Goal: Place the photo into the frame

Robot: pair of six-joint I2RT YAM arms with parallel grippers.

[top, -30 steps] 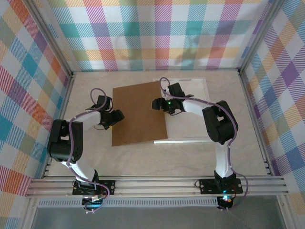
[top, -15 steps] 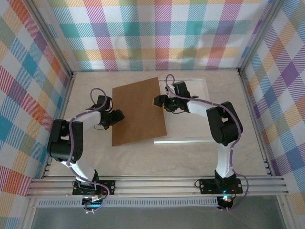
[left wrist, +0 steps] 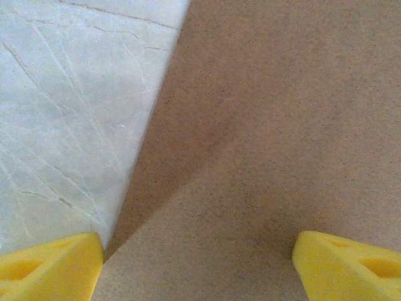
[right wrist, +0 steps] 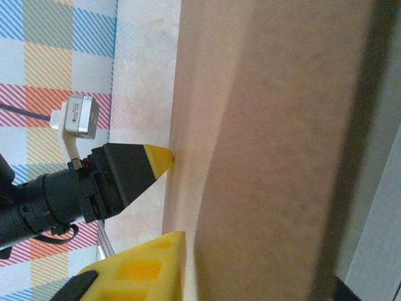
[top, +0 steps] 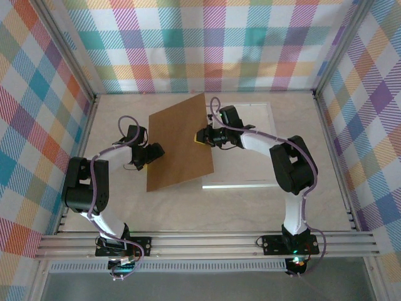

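Note:
The white frame lies flat at centre right, and its left part is under a brown backing board. The photo is hidden. My right gripper is shut on the board's right edge, which it holds raised so that the board tilts. In the right wrist view one yellow finger presses on the board. My left gripper stands open at the board's left edge. Its yellow fingertips are spread wide over the board with nothing between them.
The pale marbled tabletop shows left of the board. Checked cloth walls and aluminium posts close in the table on three sides. A strip of the frame lies below the lifted board.
The right gripper has closed on the board's right edge and raised it, so the board now tilts up on that side. The left jaws have opened a little wider.

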